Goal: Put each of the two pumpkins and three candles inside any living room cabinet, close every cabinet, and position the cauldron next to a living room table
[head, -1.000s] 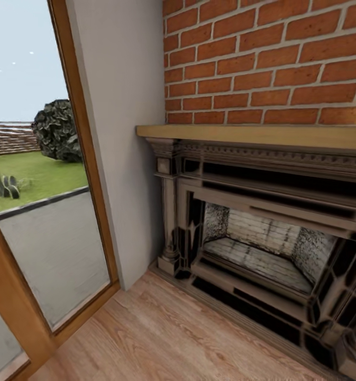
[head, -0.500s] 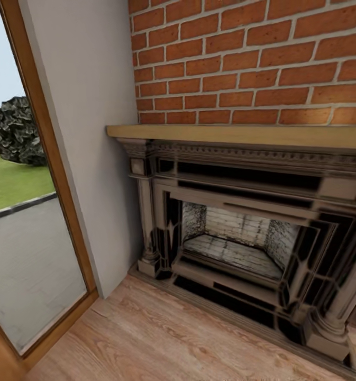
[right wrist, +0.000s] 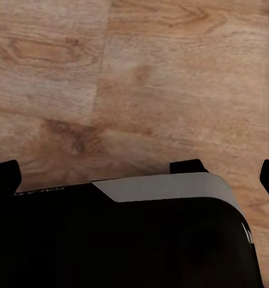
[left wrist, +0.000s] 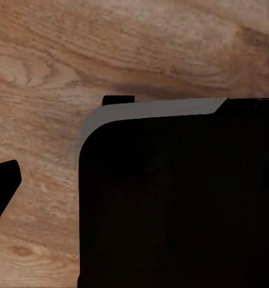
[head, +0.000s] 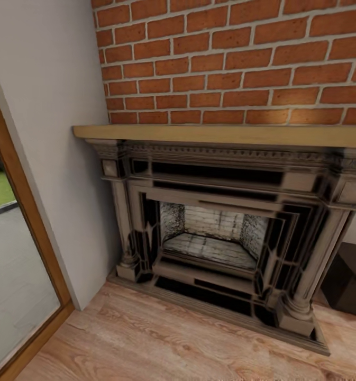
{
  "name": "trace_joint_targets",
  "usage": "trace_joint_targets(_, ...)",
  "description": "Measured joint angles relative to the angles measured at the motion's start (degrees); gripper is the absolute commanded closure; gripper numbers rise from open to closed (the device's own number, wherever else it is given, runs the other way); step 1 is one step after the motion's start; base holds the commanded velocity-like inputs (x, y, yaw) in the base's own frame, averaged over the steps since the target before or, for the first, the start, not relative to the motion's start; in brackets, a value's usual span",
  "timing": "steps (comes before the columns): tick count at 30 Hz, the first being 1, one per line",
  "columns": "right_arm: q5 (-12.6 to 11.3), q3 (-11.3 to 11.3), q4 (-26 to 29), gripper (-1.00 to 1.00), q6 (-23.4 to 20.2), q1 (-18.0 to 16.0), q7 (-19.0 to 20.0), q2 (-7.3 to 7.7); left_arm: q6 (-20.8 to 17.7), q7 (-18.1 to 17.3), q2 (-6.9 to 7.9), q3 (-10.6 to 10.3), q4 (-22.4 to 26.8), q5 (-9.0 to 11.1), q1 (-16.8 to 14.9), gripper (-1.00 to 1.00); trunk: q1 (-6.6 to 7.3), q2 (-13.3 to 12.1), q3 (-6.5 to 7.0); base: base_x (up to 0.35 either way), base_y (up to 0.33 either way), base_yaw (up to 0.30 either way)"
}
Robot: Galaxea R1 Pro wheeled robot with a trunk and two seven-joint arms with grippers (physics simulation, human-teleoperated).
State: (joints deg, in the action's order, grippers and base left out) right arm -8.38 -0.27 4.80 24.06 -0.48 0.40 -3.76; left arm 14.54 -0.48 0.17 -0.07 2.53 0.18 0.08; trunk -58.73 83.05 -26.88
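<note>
The pumpkins, candles, cauldron and table are out of view. At the head view's right edge, past the fireplace, a low dark-brown block (head: 351, 280) stands on the floor; too little of it shows to tell whether it is the cabinet. In the left wrist view my left gripper (left wrist: 134, 186) hangs over the wood floor (left wrist: 140, 48), with one dark fingertip (left wrist: 2, 187) far out at the frame's side and my black base (left wrist: 176, 204) below. In the right wrist view my right gripper (right wrist: 136, 177) is open, its fingertips (right wrist: 3, 175) wide apart and holding nothing.
A dark ornate fireplace (head: 215, 222) with a pale wooden mantel (head: 220, 135) stands against a red brick wall (head: 230, 58) straight ahead. A grey wall section (head: 45, 132) and a wood-framed glass door (head: 19, 264) are to the left. Light wood floor (head: 162, 344) lies in front.
The whole head view has swung to the right: the fireplace now sits further left in the picture, the glass door has slid mostly out at the left, and the dark block has come in at the right.
</note>
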Motion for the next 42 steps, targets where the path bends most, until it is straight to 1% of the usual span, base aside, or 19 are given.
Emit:
trace_joint_targets(6, -1.31, 0.0, 0.0, -1.0, 0.0, 0.0, 0.0, 0.0, 0.0, 0.0, 0.0, -0.01, -0.1, -0.16, 0.0, -1.0, 0.0, 0.0, 0.0, 0.0, 0.0, -0.291)
trace_joint_targets(14, -1.51, -0.02, 0.0, -1.0, 0.0, 0.0, 0.0, 0.0, 0.0, 0.0, -0.21, -0.09, -0.12, -0.34, 0.0, -1.0, 0.0, 0.0, 0.0, 0.0, 0.0, -0.291)
trace_joint_targets(24, -1.57, -0.07, 0.0, -1.0, 0.0, 0.0, 0.0, 0.0, 0.0, 0.0, -0.01, -0.09, -0.17, -0.34, 0.0, -1.0, 0.0, 0.0, 0.0, 0.0, 0.0, -0.291)
trace_joint_targets(31, -3.34, 0.0, 0.0, -1.0, 0.0, 0.0, 0.0, 0.0, 0.0, 0.0, 0.08, -0.1, -0.18, -0.34, 0.0, -1.0, 0.0, 0.0, 0.0, 0.0, 0.0, -0.291)
trace_joint_targets(42, -3.56, 0.01, 0.0, -1.0, 0.0, 0.0, 0.0, 0.0, 0.0, 0.0, 0.09, -0.1, -0.2, -0.34, 0.0, -1.0, 0.0, 0.0, 0.0, 0.0, 0.0, -0.291)
